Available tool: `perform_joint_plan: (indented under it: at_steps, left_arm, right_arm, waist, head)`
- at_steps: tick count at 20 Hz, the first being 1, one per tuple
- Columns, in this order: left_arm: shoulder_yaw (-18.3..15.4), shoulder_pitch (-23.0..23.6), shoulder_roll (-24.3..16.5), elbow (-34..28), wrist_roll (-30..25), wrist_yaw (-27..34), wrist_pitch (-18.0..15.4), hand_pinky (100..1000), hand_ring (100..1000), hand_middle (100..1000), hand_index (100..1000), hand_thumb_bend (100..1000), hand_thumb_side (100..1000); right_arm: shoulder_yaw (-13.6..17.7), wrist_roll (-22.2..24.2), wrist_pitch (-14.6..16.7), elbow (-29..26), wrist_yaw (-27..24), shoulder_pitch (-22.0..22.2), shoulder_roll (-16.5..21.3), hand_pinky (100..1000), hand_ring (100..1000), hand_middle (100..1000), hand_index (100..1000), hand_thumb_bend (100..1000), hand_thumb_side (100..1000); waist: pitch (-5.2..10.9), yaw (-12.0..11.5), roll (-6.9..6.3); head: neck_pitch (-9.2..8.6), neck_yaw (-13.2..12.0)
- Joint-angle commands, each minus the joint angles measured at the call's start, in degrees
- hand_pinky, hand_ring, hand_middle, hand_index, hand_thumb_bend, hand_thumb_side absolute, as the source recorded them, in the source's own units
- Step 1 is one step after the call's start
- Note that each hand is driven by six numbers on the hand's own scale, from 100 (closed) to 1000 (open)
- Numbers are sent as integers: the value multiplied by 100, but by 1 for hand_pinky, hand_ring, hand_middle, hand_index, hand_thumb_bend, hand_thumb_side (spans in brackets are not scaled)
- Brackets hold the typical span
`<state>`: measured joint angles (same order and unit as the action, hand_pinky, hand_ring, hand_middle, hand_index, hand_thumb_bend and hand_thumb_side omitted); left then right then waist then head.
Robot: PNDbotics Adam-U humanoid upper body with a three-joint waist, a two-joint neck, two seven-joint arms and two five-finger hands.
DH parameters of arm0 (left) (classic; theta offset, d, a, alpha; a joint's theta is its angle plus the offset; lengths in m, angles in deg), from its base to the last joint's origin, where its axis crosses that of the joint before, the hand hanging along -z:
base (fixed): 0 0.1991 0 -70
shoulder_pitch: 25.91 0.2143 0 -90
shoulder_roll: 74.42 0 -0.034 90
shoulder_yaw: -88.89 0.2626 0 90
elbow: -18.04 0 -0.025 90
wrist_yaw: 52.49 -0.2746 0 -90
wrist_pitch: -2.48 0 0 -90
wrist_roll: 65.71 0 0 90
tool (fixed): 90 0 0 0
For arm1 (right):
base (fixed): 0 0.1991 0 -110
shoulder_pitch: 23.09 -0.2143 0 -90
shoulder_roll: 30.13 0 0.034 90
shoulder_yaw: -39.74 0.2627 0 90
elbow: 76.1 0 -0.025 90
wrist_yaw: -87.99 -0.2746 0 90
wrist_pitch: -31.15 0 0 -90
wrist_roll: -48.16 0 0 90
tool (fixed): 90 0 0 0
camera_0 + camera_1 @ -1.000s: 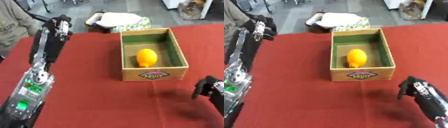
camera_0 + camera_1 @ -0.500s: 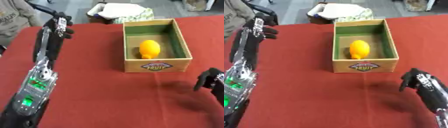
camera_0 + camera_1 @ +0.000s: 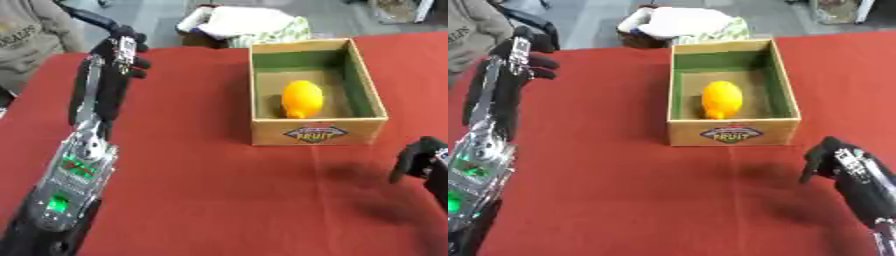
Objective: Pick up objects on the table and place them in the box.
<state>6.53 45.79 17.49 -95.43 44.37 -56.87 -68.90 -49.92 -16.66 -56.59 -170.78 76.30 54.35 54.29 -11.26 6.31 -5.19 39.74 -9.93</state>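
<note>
An open cardboard box [image 3: 317, 133] with a green lining and a "FRUIT" label stands on the red table, right of centre. A yellow-orange fruit [image 3: 301, 98] lies inside it. My left arm stretches up the left side, and its hand [image 3: 122, 51] hovers near the table's far left, well apart from the box. Its fingers are slightly bent and hold nothing. My right hand [image 3: 836, 161] hangs at the lower right, just in front of the box's near right corner. Its fingers droop, with nothing in them. I see no loose object on the cloth.
The red tablecloth [image 3: 192, 190] covers the whole table. A white and green patterned bundle [image 3: 246, 25] lies beyond the far edge, behind the box. A person in a grey-brown top [image 3: 26, 40] stands at the far left corner, near my left hand.
The whole picture has shifted, so the head has moved. The right hand has stayed where it was. Nothing was taken hold of or let go.
</note>
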Motion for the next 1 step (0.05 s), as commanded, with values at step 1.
perform_joint_plan:
  at_steps: [1]
  left_arm:
    - [-7,-46,-29,-112,-17,-6,1,611,598,613,724,100,882]
  right_arm:
    - [18,-20,-12,-126,-29,-50,91,428,422,381,554,100,735]
  waist:
    - [87,4,19]
  head:
    - [-14,-1]
